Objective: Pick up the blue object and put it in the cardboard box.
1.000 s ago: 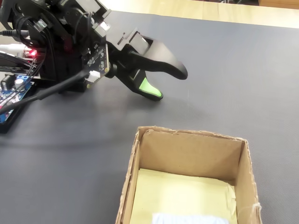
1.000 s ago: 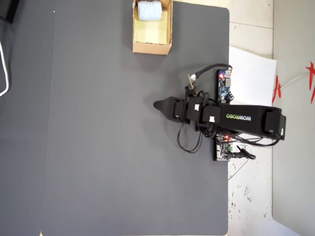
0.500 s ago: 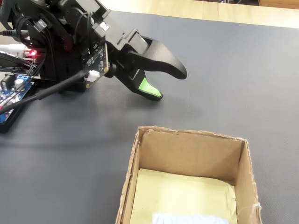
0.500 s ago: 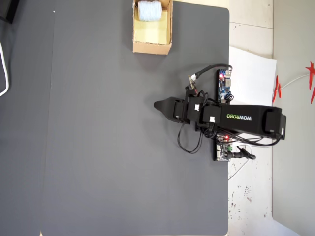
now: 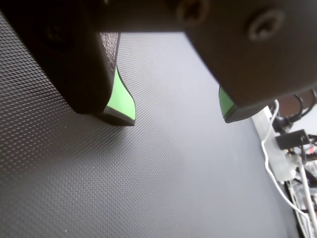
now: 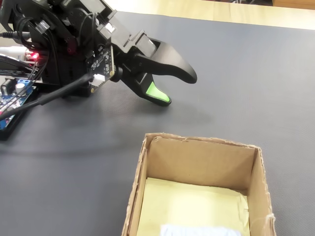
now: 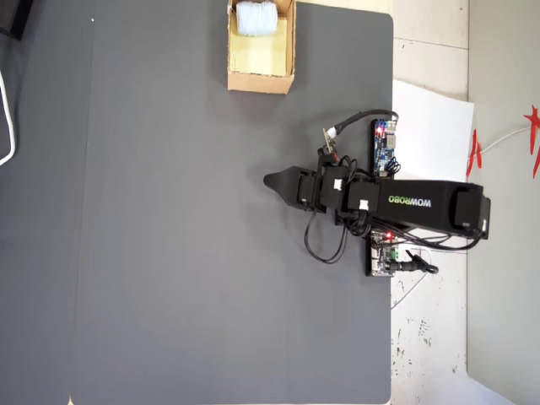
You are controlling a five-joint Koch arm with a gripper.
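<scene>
The pale blue object [image 7: 256, 17] lies inside the cardboard box [image 7: 261, 83], at the box's far end in the overhead view. In the fixed view only its top edge [image 6: 197, 230] shows, on the yellowish floor behind the box's wall [image 6: 202, 162]. My gripper [image 6: 178, 89] hovers low over the dark mat, apart from the box and pointing away from the arm's base. Its jaws stand apart with green pads [image 5: 121, 99] showing and only bare mat between them in the wrist view [image 5: 176, 115]. From above, the gripper [image 7: 272, 180] sits well below the box in the picture.
A blue circuit board [image 7: 385, 148] and a second board with a red light [image 7: 384, 257] sit beside the arm's base at the mat's right edge. Cables loop around the arm [image 7: 325, 245]. White wires [image 5: 270, 153] lie off the mat.
</scene>
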